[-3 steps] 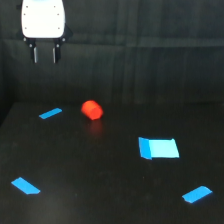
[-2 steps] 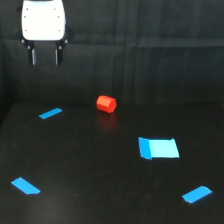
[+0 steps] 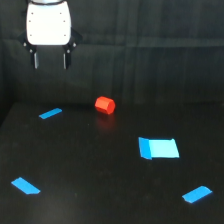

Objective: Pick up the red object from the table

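Observation:
The red object (image 3: 105,105) is a small stubby red-orange block lying on the black table (image 3: 100,170), near its far edge and a little left of centre in the exterior view. My gripper (image 3: 50,60) hangs from a white body at the top left, well above the table. Its two thin fingers (image 3: 35,60) point down with a gap between them and hold nothing. The block lies to the exterior view's right of the gripper and lower in the frame, clearly apart from it.
A blue tape strip (image 3: 50,113) lies to the left of the block. A light-blue rectangle (image 3: 158,148) lies to the right and nearer. Two more blue strips lie near the front, one at the left (image 3: 26,185) and one at the right (image 3: 197,193). A dark curtain backs the table.
The red block has shifted to the exterior view's right and slightly farther back across the earlier frames. The gripper has stayed at the top left, open.

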Available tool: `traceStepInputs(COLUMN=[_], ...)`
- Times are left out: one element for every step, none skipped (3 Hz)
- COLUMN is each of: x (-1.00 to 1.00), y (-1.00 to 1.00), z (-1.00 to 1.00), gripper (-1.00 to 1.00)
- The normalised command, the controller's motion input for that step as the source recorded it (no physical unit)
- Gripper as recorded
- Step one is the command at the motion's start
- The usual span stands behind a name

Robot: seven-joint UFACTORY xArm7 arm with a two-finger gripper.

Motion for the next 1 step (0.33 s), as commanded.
traceStepInputs(x=[0.55], y=[-0.73], z=[-0.02], gripper=[1.0])
